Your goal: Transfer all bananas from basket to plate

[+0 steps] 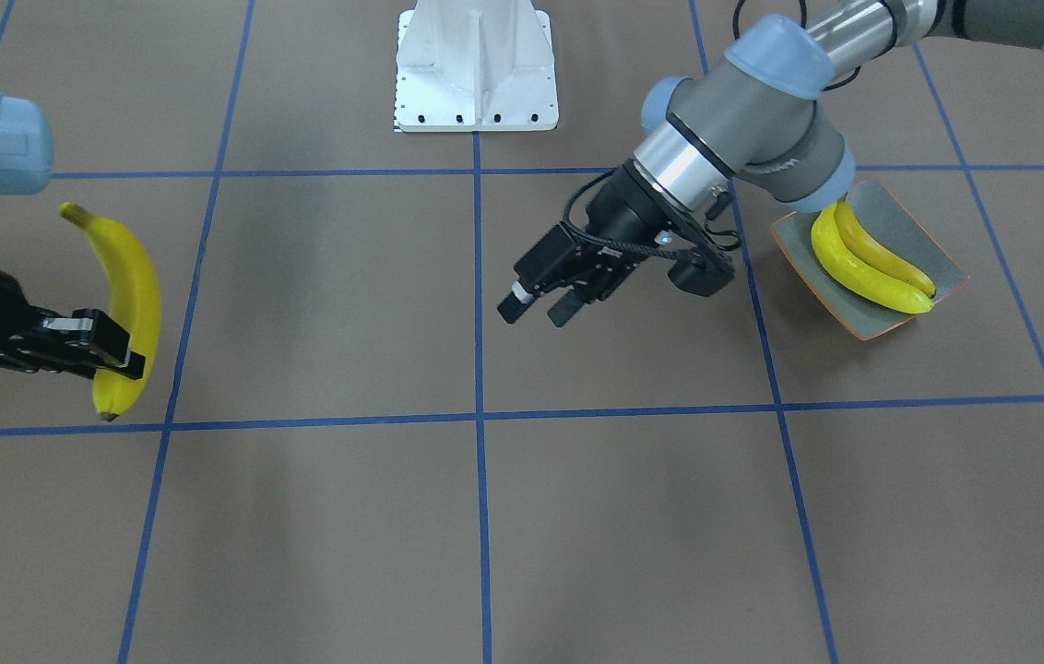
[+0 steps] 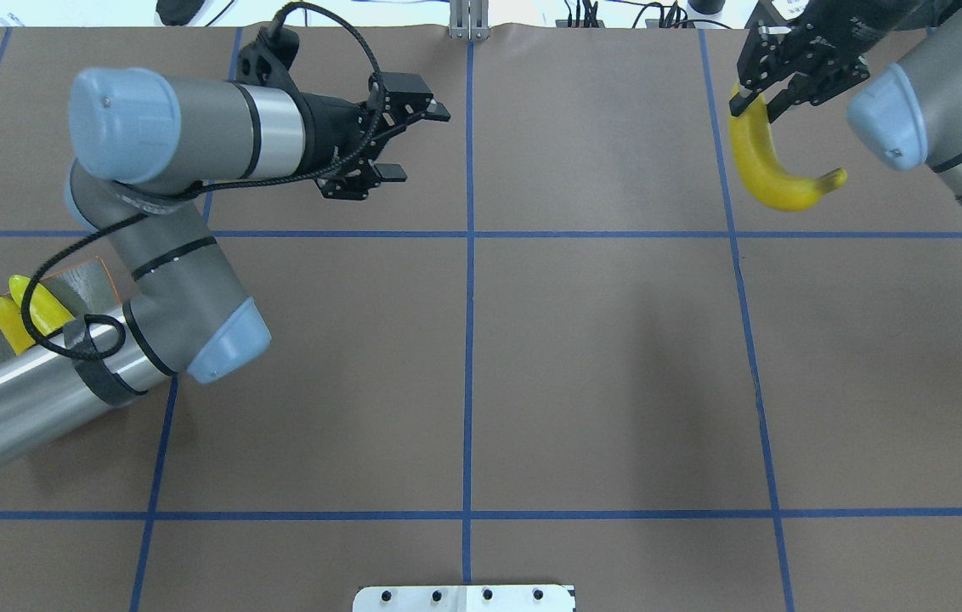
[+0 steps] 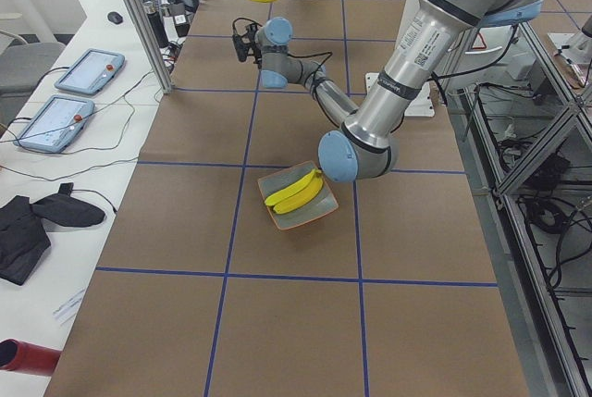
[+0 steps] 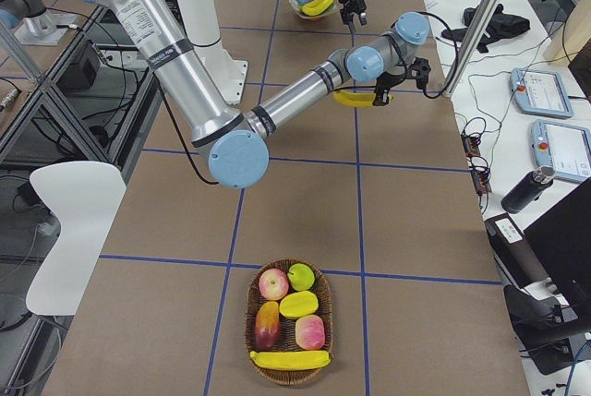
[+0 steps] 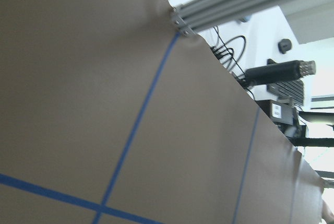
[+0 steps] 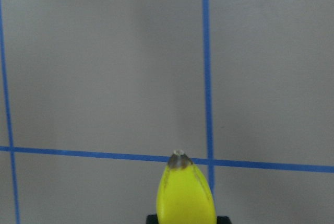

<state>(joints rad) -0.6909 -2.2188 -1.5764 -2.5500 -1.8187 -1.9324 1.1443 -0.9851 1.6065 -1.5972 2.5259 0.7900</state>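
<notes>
Right pincer [image 1: 113, 356] gripped a banana [image 1: 130, 286] aloft, mid-carry, well apart from the plate [image 1: 914, 217] bearing two bananas [image 1: 863, 267]; my left pincer [image 1: 540, 309] hung released. Next, I judged, a handover.

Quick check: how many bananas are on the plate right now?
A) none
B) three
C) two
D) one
C: two bananas lie side by side on the plate, while a third banana is clamped in the right gripper, well away from the plate.
</notes>
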